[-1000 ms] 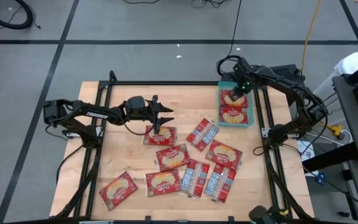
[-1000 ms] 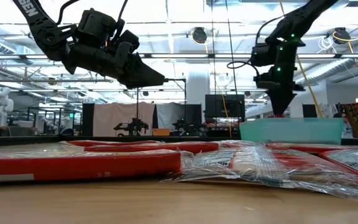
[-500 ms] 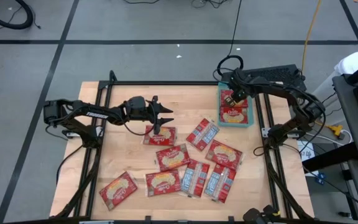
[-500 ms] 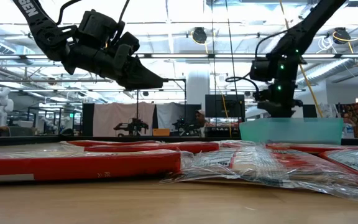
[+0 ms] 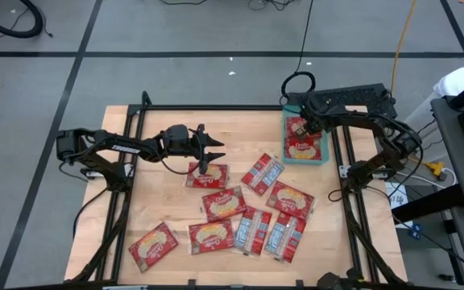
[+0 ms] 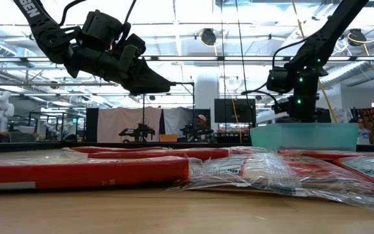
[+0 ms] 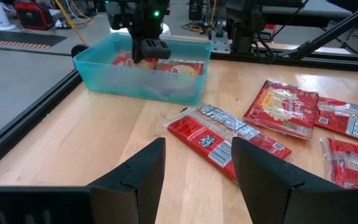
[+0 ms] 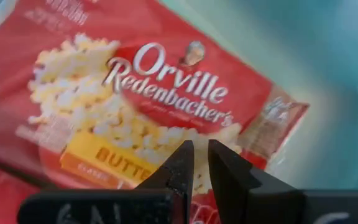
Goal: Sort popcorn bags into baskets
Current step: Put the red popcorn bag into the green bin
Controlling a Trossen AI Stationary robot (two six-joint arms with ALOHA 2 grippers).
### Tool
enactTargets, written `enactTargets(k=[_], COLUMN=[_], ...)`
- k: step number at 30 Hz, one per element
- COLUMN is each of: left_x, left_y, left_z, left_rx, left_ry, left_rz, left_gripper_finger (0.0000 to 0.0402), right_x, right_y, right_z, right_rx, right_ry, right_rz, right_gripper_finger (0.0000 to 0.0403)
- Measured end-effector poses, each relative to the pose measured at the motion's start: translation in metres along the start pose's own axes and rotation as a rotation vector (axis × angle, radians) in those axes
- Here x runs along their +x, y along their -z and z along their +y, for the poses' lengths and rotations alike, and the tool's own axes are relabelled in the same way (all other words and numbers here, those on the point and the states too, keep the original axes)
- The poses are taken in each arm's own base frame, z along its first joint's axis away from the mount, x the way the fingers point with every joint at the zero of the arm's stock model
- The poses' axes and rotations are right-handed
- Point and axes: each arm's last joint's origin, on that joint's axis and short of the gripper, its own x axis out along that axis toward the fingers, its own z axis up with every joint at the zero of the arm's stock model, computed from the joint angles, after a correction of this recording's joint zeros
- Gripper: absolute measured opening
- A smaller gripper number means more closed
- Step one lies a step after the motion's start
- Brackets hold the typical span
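- Bags point(image 5: 225, 203): most lie scattered flat on the table point(image 5: 159, 137), some overlapping; two already rest in the tray point(image 5: 326, 145) at the far right edge, so sorting is, I judge, barely begun.
- Right gripper point(image 5: 308, 126): I sit low inside the tray, just over the far bag point(image 8: 148, 93). My jaws are narrow, a thin slit between them, most likely pinching the edge of that bag.
- Left gripper point(image 5: 213, 149): I hover above the table near the bag point(image 5: 206, 175) closest to me, jaws wide and empty, likely spread to take a bag's edge.
- Tray position: beside my right arm, which suits short deliveries.
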Motion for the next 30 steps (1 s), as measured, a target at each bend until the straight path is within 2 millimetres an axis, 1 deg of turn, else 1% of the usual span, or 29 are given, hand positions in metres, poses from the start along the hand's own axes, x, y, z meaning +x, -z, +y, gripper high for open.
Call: enactTargets(k=[4,6,8,10,13,15,17,19,21,23,24,27,30], left_x=[0.0,0.0,0.0,-0.001,-0.002,-0.006,-0.011,-0.016,-0.021,-0.024,-0.025,-0.027,-0.031], left_y=[0.0,0.001,0.004,0.01,0.02,0.026,0.024,0.019,0.017,0.017,0.019,0.025,0.031], left_z=[0.0,0.0,0.0,0.001,0.003,0.002,-0.001,-0.007,-0.018,-0.032,-0.038,-0.057,-0.073], left_rx=[0.002,0.0,-0.008,-0.029,-0.101,-0.216,-0.338,-0.369,-0.337,-0.28,-0.257,-0.212,-0.139], left_ry=[0.0,-0.001,-0.011,-0.046,-0.128,-0.157,-0.142,-0.077,-0.011,0.03,0.036,0.033,-0.02], left_rz=[0.0,0.009,0.044,0.101,0.208,0.275,0.299,0.311,0.349,0.388,0.415,0.493,0.553], left_gripper_finger=[0.0186,0.0186,0.0186,0.0186,0.0186,0.0186,0.0186,0.0186,0.0186,0.0187,0.0187,0.0188,0.0204], right_x=[-0.002,-0.006,-0.014,-0.027,-0.053,-0.073,-0.093,-0.11,-0.125,-0.134,-0.137,-0.134,-0.129], right_y=[-0.003,-0.004,-0.004,-0.005,-0.003,-0.001,0.001,0.003,0.006,0.011,0.014,0.028,0.041], right_z=[0.0,0.001,0.005,0.011,0.026,0.038,0.05,0.061,0.069,0.078,0.084,0.1,0.113], right_rx=[0.011,0.029,0.045,0.048,0.021,-0.04,-0.113,-0.158,-0.184,-0.222,-0.242,-0.303,-0.345], right_ry=[0.002,-0.032,-0.08,-0.136,-0.2,-0.245,-0.29,-0.338,-0.382,-0.428,-0.451,-0.507,-0.557], right_rz=[-0.033,-0.054,-0.084,-0.131,-0.225,-0.321,-0.431,-0.532,-0.605,-0.665,-0.691,-0.731,-0.762], right_gripper_finger=[0.004,0.004,0.004,0.004,0.004,0.0041,0.0041,0.0041,0.0041,0.0041,0.0041,0.0041,0.0041])
